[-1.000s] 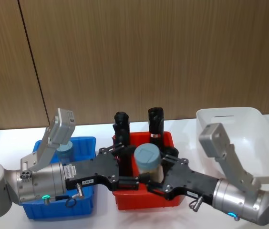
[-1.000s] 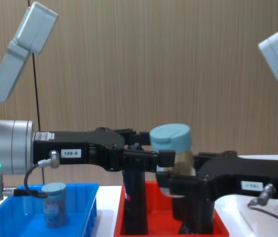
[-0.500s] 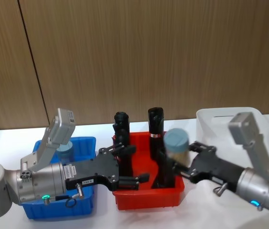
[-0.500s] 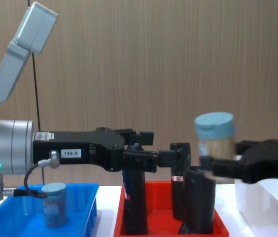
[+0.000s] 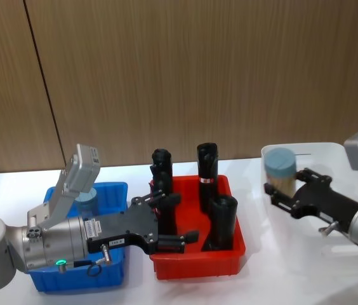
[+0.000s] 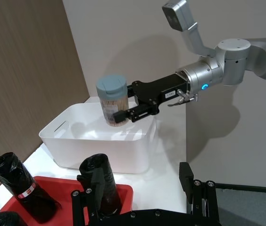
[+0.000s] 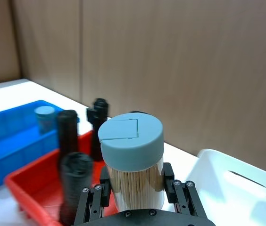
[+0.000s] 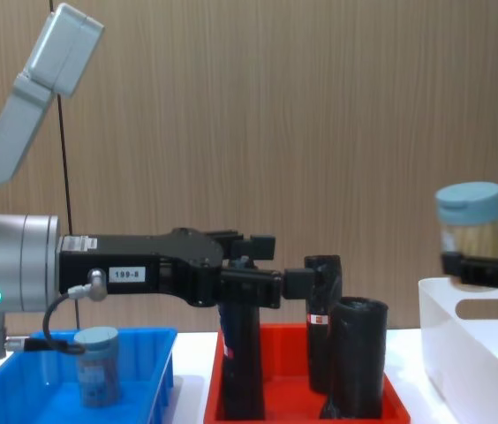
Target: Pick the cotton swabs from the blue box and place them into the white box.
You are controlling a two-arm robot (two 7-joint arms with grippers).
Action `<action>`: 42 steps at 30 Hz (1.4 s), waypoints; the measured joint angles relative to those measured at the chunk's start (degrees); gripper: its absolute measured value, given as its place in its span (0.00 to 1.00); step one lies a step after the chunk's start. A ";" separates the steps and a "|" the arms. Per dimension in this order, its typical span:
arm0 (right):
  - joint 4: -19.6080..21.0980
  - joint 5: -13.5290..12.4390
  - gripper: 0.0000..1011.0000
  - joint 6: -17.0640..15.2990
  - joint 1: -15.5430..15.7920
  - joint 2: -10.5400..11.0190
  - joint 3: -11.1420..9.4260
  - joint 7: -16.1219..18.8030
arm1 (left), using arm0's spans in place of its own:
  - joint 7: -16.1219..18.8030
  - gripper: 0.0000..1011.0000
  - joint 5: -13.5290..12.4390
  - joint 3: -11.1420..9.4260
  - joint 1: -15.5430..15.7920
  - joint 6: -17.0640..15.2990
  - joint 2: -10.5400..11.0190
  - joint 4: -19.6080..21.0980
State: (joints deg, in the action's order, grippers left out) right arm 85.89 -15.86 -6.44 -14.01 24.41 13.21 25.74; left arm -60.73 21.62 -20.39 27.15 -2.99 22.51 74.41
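Observation:
My right gripper (image 5: 282, 188) is shut on a cotton swabs tub (image 5: 280, 166) with a grey-blue lid. It holds the tub upright above the left rim of the white box (image 5: 331, 152). From the chest, the tub (image 8: 471, 216) hangs just over the box wall (image 8: 470, 353). A second cotton swabs tub (image 5: 86, 200) stands in the blue box (image 5: 112, 190) at the left. My left gripper (image 5: 182, 218) is open over the red tray, holding nothing.
The red tray (image 5: 195, 264) sits between the two boxes and holds three tall black wrapped rolls (image 5: 207, 166). The left arm's body lies over the blue box. A wooden wall stands behind the white table.
The right gripper took the tub from between the left gripper's fingers and carried it right, from over the red tray to the white box. The left arm stayed still, open.

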 joint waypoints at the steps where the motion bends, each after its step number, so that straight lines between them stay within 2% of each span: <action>1: -0.47 -0.03 0.64 -0.14 -0.23 0.14 -0.27 -0.58 | 0.00 0.99 0.00 0.00 0.00 0.00 0.00 0.00; 10: -4.95 -0.08 0.64 -1.59 -2.45 0.39 -1.48 -3.46 | 0.00 0.99 0.00 0.00 0.00 0.00 0.00 0.00; 22: -11.41 0.47 0.64 -3.20 -5.65 -0.22 -1.92 -5.08 | 0.00 0.99 0.00 0.00 0.00 0.00 0.00 0.00; 36: -14.80 0.89 0.99 -3.77 -7.33 -0.65 -2.06 -5.98 | 0.03 0.99 0.00 0.00 0.00 0.00 0.00 0.00; 42: -14.67 0.89 0.99 -3.75 -7.24 -0.67 -2.08 -6.14 | 1.30 0.99 -0.18 -0.09 -0.28 0.02 -0.01 0.35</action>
State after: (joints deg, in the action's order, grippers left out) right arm 71.22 -14.97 -10.19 -21.25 23.74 11.12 19.60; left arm -59.43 21.44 -20.48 26.87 -2.97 22.50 74.76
